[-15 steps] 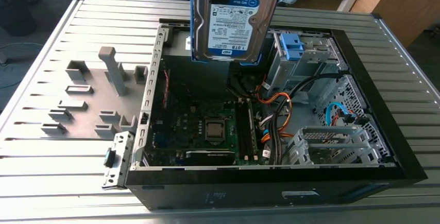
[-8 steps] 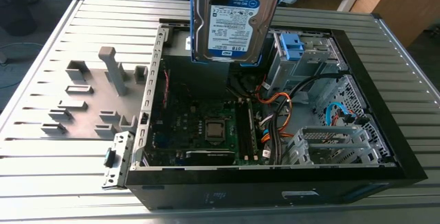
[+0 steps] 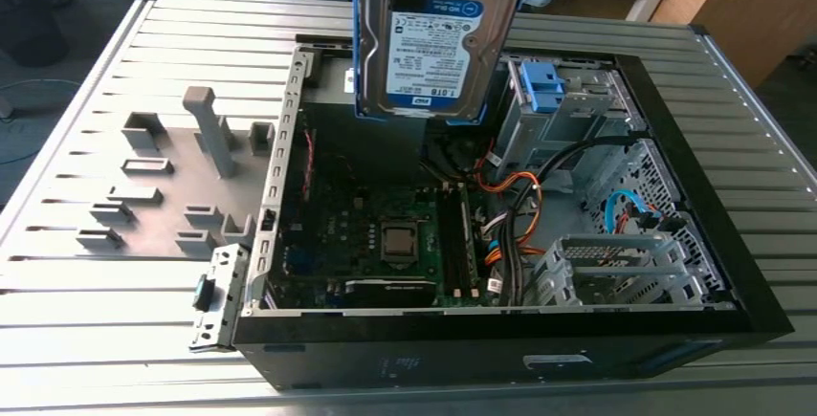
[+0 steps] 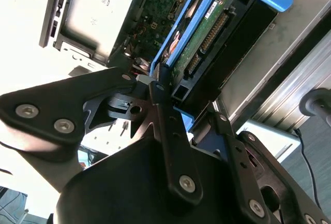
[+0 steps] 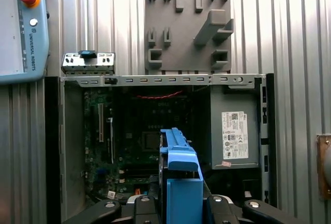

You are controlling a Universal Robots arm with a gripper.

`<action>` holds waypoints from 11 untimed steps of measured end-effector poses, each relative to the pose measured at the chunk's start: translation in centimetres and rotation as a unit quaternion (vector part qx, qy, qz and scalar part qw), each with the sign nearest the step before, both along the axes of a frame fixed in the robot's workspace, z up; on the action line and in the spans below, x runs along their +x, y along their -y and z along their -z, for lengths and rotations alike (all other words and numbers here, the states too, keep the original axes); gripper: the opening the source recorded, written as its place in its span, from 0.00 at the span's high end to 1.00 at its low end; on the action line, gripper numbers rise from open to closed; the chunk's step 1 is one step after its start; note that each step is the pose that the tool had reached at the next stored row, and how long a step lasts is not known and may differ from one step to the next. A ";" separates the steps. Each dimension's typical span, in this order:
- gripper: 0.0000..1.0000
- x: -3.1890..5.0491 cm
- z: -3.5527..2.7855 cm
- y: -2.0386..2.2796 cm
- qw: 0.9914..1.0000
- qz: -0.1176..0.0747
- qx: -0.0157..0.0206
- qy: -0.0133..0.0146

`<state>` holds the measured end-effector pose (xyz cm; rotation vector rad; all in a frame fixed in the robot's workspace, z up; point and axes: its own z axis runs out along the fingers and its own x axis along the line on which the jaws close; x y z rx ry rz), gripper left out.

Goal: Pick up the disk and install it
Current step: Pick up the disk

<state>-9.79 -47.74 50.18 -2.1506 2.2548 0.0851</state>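
**A:** So, where is the disk (image 3: pixel 441 38) at this moment?

**B:** It is clamped in the gripper (image 4: pixel 186 99) and hangs on edge above the open computer case (image 3: pixel 753 273), touching nothing inside. Its label faces the exterior view. In the second wrist view, the black fingers (image 4: pixel 165 125) press on either side of its blue-railed end.

**A:** And the arm?

**B:** The wrist is high over the case with the gripper pointing straight down. The first wrist view looks past the disk's blue rail (image 5: pixel 181 182) onto the motherboard (image 5: pixel 129 131), with the power supply (image 5: pixel 235 131) beside it.

**A:** What makes this carry go well?

**B:** Clearance and squareness, I'd judge. A drive cage (image 3: pixel 581 100) with a bare blue bracket (image 3: pixel 537 83) sits in the far corner, towards the exterior view's right. The orange and black cables (image 3: pixel 511 188) lie just in front of it. A second cage (image 3: pixel 613 263) stands nearer, and I can't tell which one is meant to take the disk. Either way, the disk's lower edge should clear those cables. The grip should be firm, since smooth plastic rails may slip. The disk's long sides should run parallel to the case walls so that it doesn't skew.
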 end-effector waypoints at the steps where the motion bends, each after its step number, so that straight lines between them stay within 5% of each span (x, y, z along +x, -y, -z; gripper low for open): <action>1: 0.64 0.00 0.00 0.03 1.000 0.000 0.000 0.000; 11: 0.64 0.00 0.00 0.38 1.000 0.000 0.000 0.000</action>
